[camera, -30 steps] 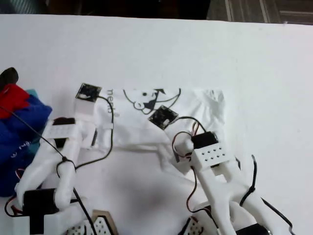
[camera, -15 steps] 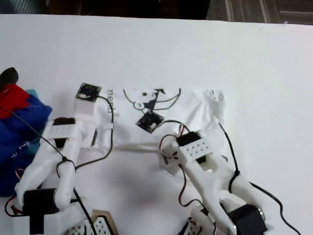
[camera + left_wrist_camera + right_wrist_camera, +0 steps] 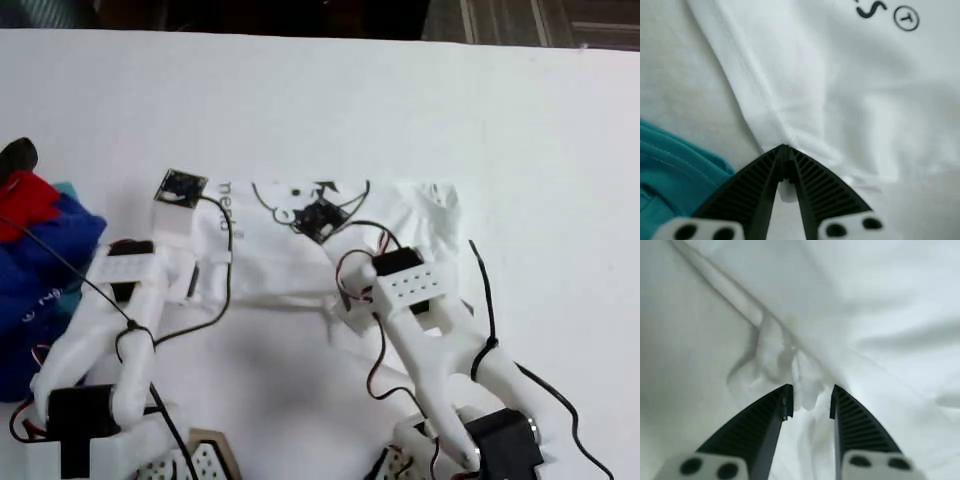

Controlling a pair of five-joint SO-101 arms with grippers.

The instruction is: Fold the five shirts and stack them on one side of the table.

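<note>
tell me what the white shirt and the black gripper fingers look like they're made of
White shirt: soft, thin knit fabric, probably cotton, with a matte finish. It creases and bunches loosely, and a seam runs along its edge.
Left fingers and right fingers: rigid black plastic, matte, with fine ribbing on their faces. They may be 3D printed, but the look leaves that open.

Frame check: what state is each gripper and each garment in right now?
White shirt: spread on the table, print up, near edge rumpled.
Left gripper: shut on the shirt's edge.
Right gripper: open, straddling a pucker of white cloth.
Coloured shirts: unfolded, in a heap.
</note>
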